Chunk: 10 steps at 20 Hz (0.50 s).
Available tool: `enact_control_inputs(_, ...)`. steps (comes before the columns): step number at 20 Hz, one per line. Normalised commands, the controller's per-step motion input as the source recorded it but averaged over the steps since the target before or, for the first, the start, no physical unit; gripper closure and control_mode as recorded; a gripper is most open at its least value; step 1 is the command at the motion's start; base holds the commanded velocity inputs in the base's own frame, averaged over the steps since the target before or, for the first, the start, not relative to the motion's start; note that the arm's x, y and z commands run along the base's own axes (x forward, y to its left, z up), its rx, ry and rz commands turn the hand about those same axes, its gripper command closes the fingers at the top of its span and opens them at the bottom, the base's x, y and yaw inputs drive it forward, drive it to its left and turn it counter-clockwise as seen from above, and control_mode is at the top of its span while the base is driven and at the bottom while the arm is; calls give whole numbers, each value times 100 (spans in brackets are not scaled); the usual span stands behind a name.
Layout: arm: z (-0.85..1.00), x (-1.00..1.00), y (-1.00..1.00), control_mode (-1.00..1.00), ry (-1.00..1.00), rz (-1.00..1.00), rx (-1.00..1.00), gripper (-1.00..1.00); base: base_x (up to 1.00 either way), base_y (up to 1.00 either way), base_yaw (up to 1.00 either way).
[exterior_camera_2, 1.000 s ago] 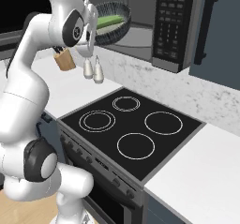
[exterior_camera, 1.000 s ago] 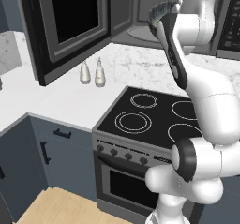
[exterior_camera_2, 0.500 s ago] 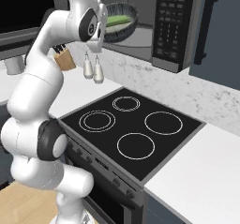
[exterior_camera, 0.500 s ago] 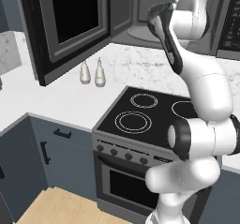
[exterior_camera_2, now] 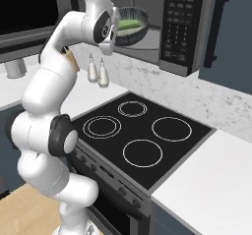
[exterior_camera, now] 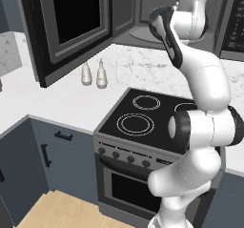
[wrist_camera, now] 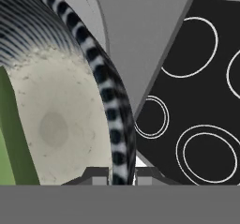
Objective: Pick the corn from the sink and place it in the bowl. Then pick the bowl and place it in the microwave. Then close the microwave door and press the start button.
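Carrying the bowl by its rim into the open microwave.

The gripper is clamped on the bowl's rim, one finger tip inside and one outside the striped edge, as the hand view shows. The bowl hangs just above the microwave's grey floor, at the mouth of the cavity, with the corn lying green-side up inside it; in the left base view the bowl sits at the end of the raised arm, right of the swung-open microwave door. It looks like a stiff, rigid bowl, likely moderate in weight, and a pinch on one edge leaves it prone to tipping. The corn is loose and could roll, so I judge a level, slow set-down well inside the microwave is wanted. The stovetop lies below the microwave.
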Motion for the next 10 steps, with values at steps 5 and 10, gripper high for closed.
enact_control_inputs(5, -8, 33, 0, -100, 0, 0, 0, 100, 0, 0, 0)
enact_control_inputs(10, 0, 39, -10, -100, -1, 0, 0, 100, 0, 0, 0)
